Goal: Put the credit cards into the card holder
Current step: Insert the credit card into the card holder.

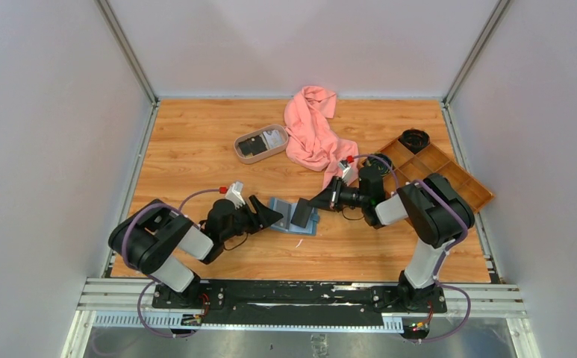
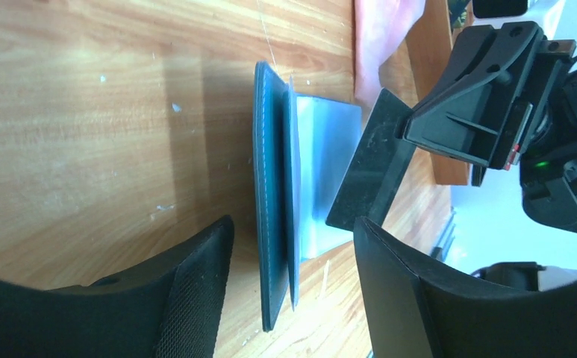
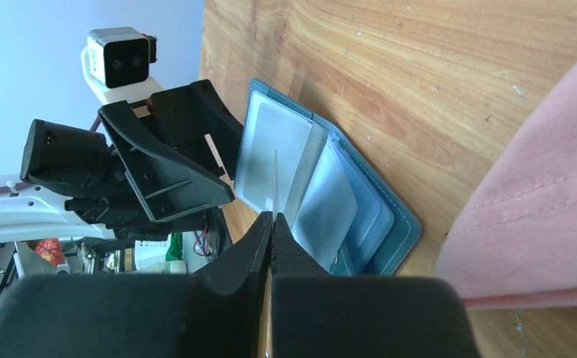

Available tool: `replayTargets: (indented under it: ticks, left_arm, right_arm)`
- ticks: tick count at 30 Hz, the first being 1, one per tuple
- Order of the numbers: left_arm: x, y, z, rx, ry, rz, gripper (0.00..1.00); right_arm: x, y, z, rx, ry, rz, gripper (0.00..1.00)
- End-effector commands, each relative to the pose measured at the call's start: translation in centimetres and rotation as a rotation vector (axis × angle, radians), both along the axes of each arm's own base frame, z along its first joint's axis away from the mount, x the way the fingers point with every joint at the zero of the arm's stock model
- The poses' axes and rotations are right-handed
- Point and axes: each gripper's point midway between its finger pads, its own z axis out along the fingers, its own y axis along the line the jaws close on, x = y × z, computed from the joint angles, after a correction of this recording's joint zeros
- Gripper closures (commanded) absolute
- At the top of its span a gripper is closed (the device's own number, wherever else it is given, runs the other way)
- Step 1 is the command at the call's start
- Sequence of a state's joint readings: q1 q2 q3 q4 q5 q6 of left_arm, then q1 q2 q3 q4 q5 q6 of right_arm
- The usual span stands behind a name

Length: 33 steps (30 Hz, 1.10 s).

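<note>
Left fingers [image 1: 272, 215] spread wide beside the card holder [image 3: 263, 142] — lying open mid-tabletop [image 1: 195, 149], long axis left-to-right, right fingers [image 3: 272, 231] pinching a black credit card [image 2: 367, 171] — tilted, lower edge at its pale pockets, oval beige tray [image 1: 237, 149] beyond.

A teal-blue card holder [image 1: 294, 218] opens on pale, icy-blue inner pockets against the orange-brown, streaky wood grain of the table [image 1: 188, 156]. A black card [image 2: 367, 175] stands out against it, matching the matte black of the left gripper [image 1: 276, 216] and the right gripper [image 1: 315, 204]. At twelve o'clock from the holder is a salmon-pink cloth [image 1: 313, 134]. At eleven o'clock is a beige oval tray [image 1: 237, 144] with a second black card [image 1: 253, 147] and a grey-white card [image 1: 274, 139]. At two o'clock is a darker brown compartment tray [image 1: 431, 159]. The cables [image 1: 132, 224] are lilac and the walls [image 1: 46, 112] pale grey.
</note>
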State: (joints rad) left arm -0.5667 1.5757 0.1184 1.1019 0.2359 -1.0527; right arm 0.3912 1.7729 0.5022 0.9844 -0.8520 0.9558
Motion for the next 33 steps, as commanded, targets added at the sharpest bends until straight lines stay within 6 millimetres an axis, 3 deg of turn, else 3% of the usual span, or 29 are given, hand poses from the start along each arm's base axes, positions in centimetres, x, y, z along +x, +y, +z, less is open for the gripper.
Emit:
replayTargets:
  ticks: [1, 4, 7, 12, 19, 33]
  left_arm:
    - [0.7, 1.2, -1.6, 0.166, -0.014, -0.016, 0.34]
    - [1.4, 1.7, -1.3, 0.179, -0.024, -0.023, 0.35]
    - [1.6, 1.6, -1.5, 0.17, -0.015, -0.061, 0.42]
    - [1.7, 0.6, -1.5, 0.144, -0.008, -0.122, 0.63]
    - [1.4, 0.7, -1.8, 0.116, 0.005, -0.099, 0.89]
    - [0.3, 0.2, -1.5, -0.102, 0.011, -0.051, 0.96]
  right_arm:
    - [1.4, 0.2, 1.1, 0.025, -0.047, -0.013, 1.0]
    - [1.6, 0.2, 0.9, 0.023, -0.042, -0.019, 1.0]
    - [1.9, 0.2, 0.7, 0.019, -0.042, -0.029, 1.0]
    - [2.2, 0.1, -0.1, 0.007, -0.027, -0.043, 1.0]
    - [2.3, -0.1, -1.2, -0.02, -0.005, -0.051, 1.0]
    - [1.9, -0.5, -2.7, -0.083, 0.034, -0.049, 1.0]
